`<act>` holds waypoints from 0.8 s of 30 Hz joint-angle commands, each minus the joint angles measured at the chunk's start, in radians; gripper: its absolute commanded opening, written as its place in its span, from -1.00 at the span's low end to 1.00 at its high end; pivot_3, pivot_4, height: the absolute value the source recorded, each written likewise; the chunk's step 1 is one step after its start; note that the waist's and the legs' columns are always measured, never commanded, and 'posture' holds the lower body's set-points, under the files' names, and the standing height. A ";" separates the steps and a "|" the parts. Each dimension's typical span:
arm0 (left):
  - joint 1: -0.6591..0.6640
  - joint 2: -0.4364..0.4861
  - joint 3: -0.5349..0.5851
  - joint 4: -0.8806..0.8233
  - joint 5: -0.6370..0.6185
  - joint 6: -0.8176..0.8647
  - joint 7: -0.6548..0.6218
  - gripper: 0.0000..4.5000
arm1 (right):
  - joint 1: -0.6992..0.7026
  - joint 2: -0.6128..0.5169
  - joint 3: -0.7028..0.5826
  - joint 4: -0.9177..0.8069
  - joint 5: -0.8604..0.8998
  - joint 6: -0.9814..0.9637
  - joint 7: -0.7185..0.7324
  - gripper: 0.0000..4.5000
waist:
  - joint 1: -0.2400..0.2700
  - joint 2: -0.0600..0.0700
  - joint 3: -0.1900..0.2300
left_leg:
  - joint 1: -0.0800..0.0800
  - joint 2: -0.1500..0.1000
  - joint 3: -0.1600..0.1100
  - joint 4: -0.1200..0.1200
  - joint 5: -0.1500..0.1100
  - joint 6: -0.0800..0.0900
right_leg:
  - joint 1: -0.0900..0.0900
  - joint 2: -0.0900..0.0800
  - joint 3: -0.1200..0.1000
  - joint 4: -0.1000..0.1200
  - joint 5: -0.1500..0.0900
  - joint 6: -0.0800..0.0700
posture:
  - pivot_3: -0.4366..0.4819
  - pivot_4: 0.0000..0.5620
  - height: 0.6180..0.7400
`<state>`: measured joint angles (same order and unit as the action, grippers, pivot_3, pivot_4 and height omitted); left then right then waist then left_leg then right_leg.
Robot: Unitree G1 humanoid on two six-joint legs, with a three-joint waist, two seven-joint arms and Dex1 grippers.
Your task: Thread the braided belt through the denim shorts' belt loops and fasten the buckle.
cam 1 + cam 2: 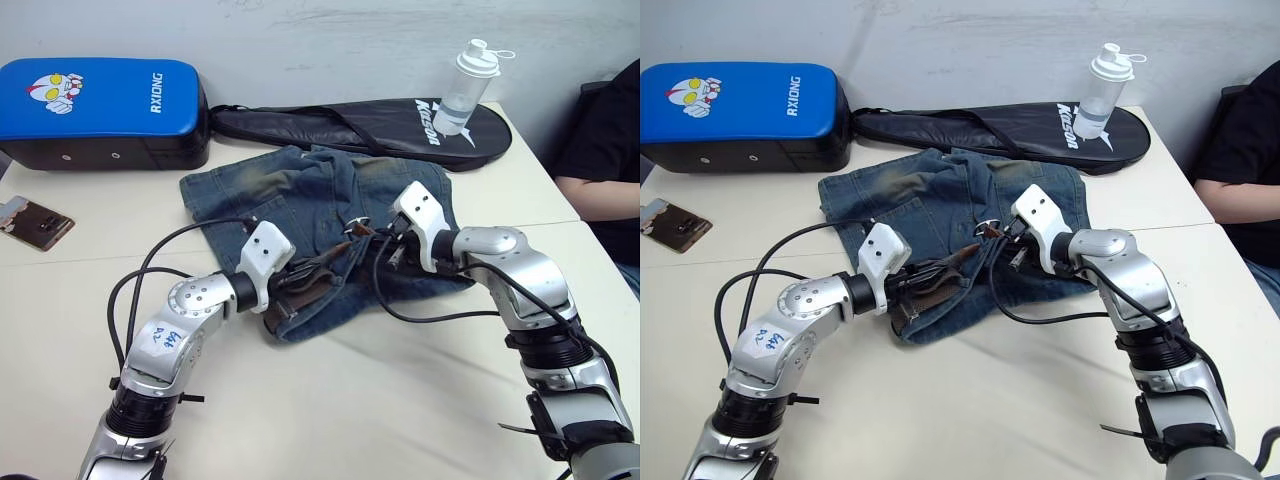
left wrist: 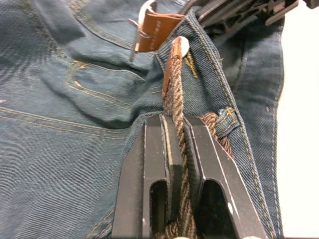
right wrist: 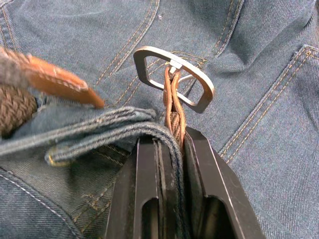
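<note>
We see the denim shorts spread on the white table, waistband toward us, the braided belt lying along that waistband. Our left gripper is clamped on the braid, fingers nearly together with the strap squeezed between them; its tan leather tip lies just ahead on the denim. Our right gripper is pinched tight on the belt end just behind the buckle, with a fold of waistband caught alongside. The silver frame stands tilted just ahead of the right gripper. We cannot tell which belt loops hold the strap. Beyond the shorts lie a black racket bag, a shaker bottle and a blue pad.
</note>
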<state>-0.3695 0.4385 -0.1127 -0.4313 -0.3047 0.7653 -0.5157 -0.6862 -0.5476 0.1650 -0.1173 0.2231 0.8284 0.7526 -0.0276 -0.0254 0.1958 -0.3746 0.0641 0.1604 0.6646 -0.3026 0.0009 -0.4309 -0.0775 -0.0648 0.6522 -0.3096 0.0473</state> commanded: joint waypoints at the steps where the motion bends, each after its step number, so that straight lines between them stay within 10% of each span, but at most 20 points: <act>1: -0.045 -0.031 -0.010 0.019 0.018 -0.017 0.031 -1.00 | -0.011 -0.020 -0.030 -0.052 0.019 -0.027 0.017 -0.97 | 0.000 0.000 0.000 | 0.000 0.000 0.000 0.000 0.000 0.000 | 0.000 0.000 0.000 0.000 0.000 0.000 | -0.05 -0.47 1.00; 24: -0.125 -0.102 0.002 0.104 0.062 -0.045 0.108 -1.00 | 0.000 -0.027 -0.015 -0.161 0.070 0.022 0.046 -0.97 | 0.000 0.000 0.000 | 0.000 0.000 0.000 0.000 0.000 0.000 | 0.000 0.000 0.000 0.000 0.000 0.000 | -0.05 -0.47 1.00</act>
<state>-0.4690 0.3510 -0.1192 -0.3209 -0.2512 0.7459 -0.4257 -0.6847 -0.5663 0.1632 -0.1975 0.2584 0.8520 0.7813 -0.0278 -0.0255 0.1958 -0.3748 0.0642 0.1604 0.6644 -0.3027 0.0011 -0.4310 -0.0774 -0.0650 0.6517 -0.3096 0.0474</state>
